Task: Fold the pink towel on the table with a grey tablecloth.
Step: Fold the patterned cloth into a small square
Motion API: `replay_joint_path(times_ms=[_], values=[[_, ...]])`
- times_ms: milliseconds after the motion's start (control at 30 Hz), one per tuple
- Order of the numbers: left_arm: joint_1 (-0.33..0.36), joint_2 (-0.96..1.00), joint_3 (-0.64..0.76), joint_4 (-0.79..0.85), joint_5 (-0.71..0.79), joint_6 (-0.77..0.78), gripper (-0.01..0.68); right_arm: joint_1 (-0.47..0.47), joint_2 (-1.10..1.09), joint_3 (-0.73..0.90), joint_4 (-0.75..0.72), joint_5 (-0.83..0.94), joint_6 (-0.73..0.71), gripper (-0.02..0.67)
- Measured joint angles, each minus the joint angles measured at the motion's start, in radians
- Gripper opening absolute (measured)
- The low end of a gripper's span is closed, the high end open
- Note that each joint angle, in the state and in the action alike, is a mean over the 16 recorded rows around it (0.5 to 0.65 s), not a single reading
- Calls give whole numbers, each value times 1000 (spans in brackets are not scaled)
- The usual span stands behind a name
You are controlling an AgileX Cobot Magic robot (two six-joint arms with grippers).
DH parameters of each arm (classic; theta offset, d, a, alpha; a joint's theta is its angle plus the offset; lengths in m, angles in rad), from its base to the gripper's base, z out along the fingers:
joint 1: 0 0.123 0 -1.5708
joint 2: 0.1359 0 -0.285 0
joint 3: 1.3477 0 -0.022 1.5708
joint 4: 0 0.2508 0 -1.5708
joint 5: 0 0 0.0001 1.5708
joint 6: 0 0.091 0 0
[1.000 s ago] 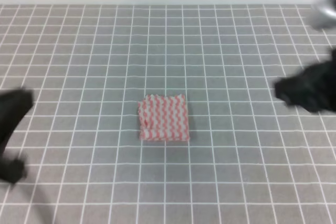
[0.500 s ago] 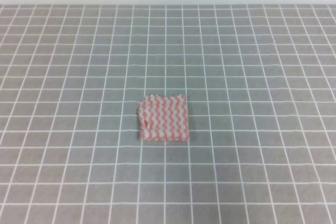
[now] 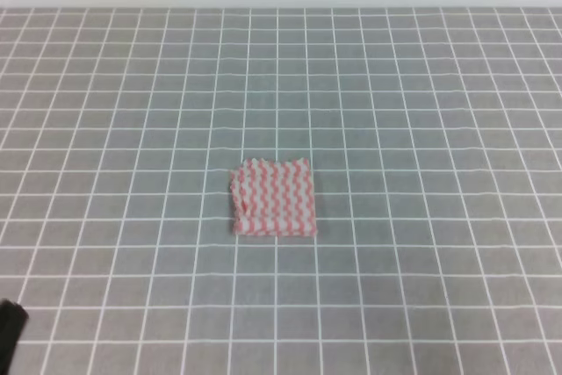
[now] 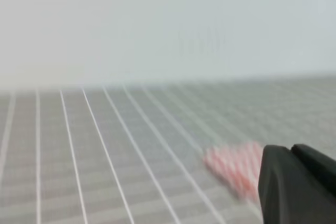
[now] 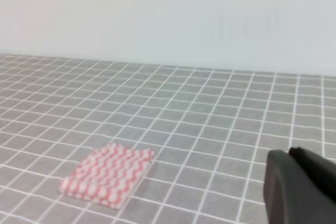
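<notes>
At centre frame your towel [image 3: 273, 198] lies folded small on the table [image 3: 421, 111], so folding looks done. Both arms sit at the edges; you cannot tell either gripper's jaw state.

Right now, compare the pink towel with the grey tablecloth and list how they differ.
The pink towel carries wavy pink and white stripes; the grey tablecloth has straight thin white grid lines. The towel is a small, layered bundle covering a few squares; the tablecloth spreads flat across the whole view. Both are cloth, and the towel lies on the tablecloth.
</notes>
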State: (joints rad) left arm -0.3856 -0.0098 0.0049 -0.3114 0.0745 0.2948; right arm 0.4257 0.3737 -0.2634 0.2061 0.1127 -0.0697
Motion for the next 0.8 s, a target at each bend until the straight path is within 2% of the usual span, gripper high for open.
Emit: replay_joint_path(times_ms=[200, 567, 800], values=[[0, 0, 11, 0, 53, 1, 0, 0, -2, 102, -1, -121, -31, -16], [0, 0, 13, 1, 89, 2, 0, -8, -11, 145, -5, -131, -51, -16], [0, -1, 13, 1, 88, 2, 0, -110, -86, 192, -7, -139, -74, -16]])
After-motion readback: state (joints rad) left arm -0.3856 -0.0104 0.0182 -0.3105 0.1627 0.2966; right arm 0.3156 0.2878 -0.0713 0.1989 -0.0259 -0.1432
